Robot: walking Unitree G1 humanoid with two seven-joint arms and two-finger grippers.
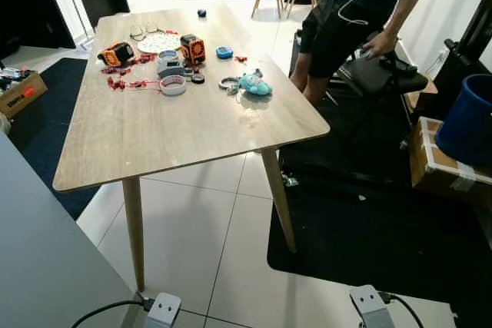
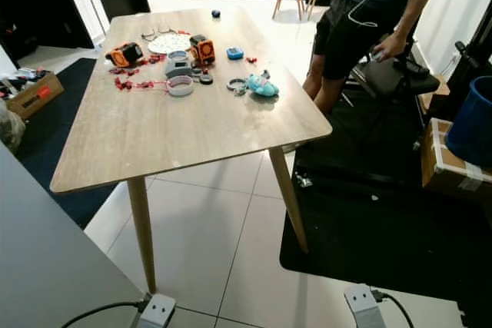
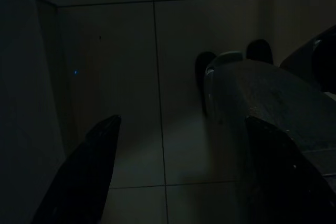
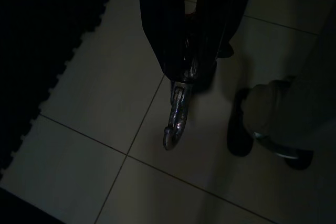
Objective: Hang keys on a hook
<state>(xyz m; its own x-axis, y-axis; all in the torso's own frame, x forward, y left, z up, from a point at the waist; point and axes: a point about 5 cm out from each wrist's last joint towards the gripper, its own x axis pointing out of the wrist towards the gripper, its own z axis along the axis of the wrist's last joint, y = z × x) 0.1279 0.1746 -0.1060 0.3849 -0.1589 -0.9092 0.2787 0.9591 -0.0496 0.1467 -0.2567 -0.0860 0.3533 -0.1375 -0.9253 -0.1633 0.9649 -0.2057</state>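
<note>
My right gripper [image 4: 186, 72] hangs low over the tiled floor, shut on a small metal key clasp [image 4: 176, 116] that dangles below its fingertips. My left gripper [image 3: 181, 150] also hangs over the floor in deep shade, its fingers [image 3: 97, 166] spread open with nothing between them. On the wooden table [image 1: 184, 140] ahead lies a key ring [image 1: 229, 82] beside a teal plush charm [image 1: 255, 83], near the right edge.
The table's far half carries orange-black gadgets [image 1: 192, 48], a white tape roll [image 1: 173, 85] and small red pieces. A person [image 1: 357, 5] stands at its far right by a black seat [image 1: 380, 74]. A black mat [image 1: 384, 220], a cardboard box [image 1: 442, 167] and a blue bin [image 1: 470, 120] lie right.
</note>
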